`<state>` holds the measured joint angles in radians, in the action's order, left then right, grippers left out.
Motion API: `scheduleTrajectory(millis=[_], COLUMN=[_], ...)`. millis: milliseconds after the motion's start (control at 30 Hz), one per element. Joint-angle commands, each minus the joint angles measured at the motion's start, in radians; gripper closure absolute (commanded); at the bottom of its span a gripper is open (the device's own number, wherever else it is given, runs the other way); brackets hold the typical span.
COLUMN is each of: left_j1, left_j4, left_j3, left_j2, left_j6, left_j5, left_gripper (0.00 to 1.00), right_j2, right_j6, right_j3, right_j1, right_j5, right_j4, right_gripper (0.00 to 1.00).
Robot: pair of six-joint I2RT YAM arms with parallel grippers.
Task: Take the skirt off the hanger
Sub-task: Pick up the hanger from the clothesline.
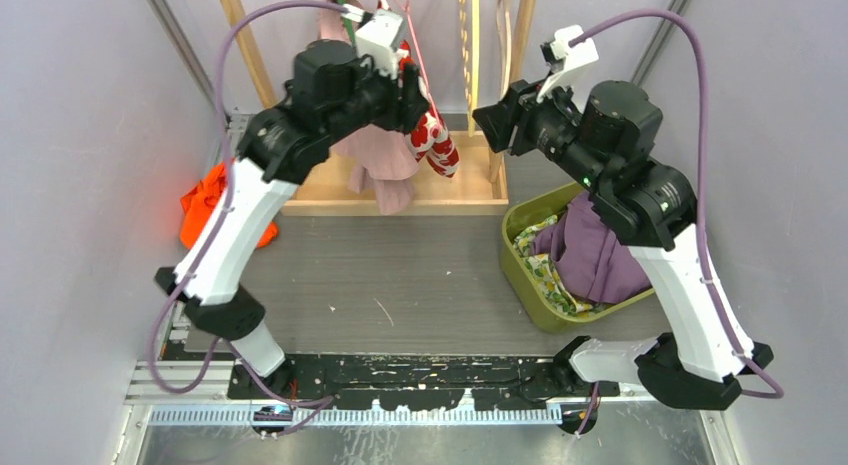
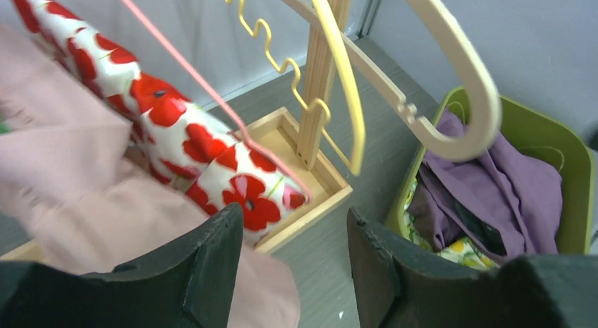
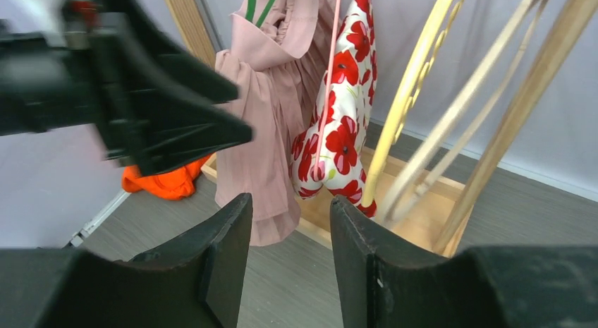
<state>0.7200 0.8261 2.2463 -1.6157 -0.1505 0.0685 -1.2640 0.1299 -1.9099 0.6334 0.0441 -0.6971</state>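
A pale pink pleated skirt (image 1: 385,160) hangs from a green hanger (image 3: 257,3) on the wooden rack; it also shows in the right wrist view (image 3: 261,109) and the left wrist view (image 2: 84,187). Beside it a white garment with red poppies (image 1: 437,140) hangs on a thin pink hanger (image 3: 328,81). My left gripper (image 2: 295,211) is open and empty, high up against the two garments (image 1: 408,90). My right gripper (image 3: 290,199) is open and empty, to the right of the rack and facing it (image 1: 490,120).
The rack stands in a wooden tray (image 1: 470,190) with bare cream and yellow hangers (image 2: 458,60). A green bin (image 1: 520,270) at the right holds purple cloth (image 1: 595,255) and floral cloth. An orange cloth (image 1: 210,200) lies at the left wall.
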Motion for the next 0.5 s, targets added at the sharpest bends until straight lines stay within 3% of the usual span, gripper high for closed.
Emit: scheduleTrajectory(millis=[0, 167, 467], left_j1=[-0.007, -0.007, -0.007], left_j4=[-0.121, -0.294, -0.583], left_j3=[0.115, 0.120, 0.081], left_j2=[-0.088, -0.143, -0.233], left_j6=[-0.043, -0.051, 0.036], left_j5=[-0.046, 0.041, 0.352], left_gripper=[0.45, 0.49, 0.54], right_j2=[0.054, 0.080, 0.114], right_j6=[0.005, -0.016, -0.036], right_j3=[0.023, 0.038, 0.061], right_j1=[0.007, 0.007, 0.008], right_j5=[0.030, 0.041, 0.051], right_j4=[0.013, -0.011, -0.022], right_gripper=[0.51, 0.50, 0.50])
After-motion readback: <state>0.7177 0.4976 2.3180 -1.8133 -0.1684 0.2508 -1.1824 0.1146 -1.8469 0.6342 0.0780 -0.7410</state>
